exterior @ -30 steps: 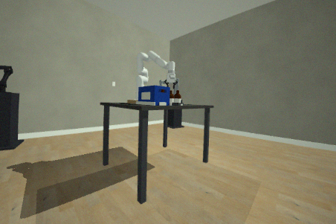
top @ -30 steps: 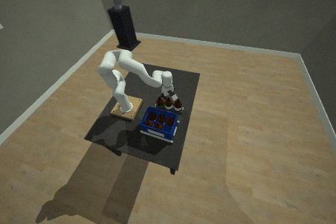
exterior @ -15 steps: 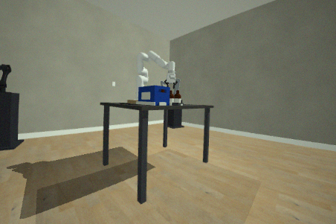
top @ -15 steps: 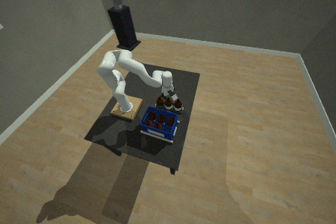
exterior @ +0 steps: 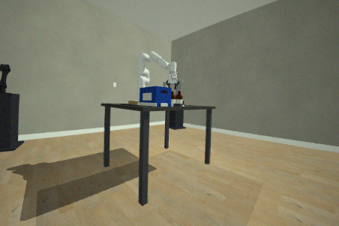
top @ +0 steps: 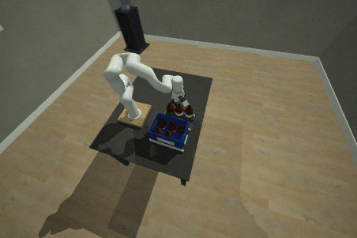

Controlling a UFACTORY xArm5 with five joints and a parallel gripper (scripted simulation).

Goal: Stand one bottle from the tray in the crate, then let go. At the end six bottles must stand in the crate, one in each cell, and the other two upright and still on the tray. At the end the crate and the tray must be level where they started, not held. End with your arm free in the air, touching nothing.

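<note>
A white arm (top: 130,73) stands on a wooden base plate (top: 145,120) at one end of a dark table (top: 197,88) and bends over to the tray end. Its claw (top: 178,100) hangs just above the row of 3 brown bottles (top: 179,109) on the tray (top: 192,119), fingers parted fairly wide with nothing between them. From the side view the claw (exterior: 172,85) sits over the bottle tops, and the fingertips end just above them.

The 3 bottles stand upright in a line on the tray, close together. Just beside the tray, nearer the camera in the top view, sits a blue crate (top: 159,116) with white trim low on its side. 5 brown bottle tops (top: 171,126) show in it, each in its own cell, and 1 cell shows only blue. Crate and tray both rest flat on the table.

No labels or writing can be read on the bottles or crate
</note>
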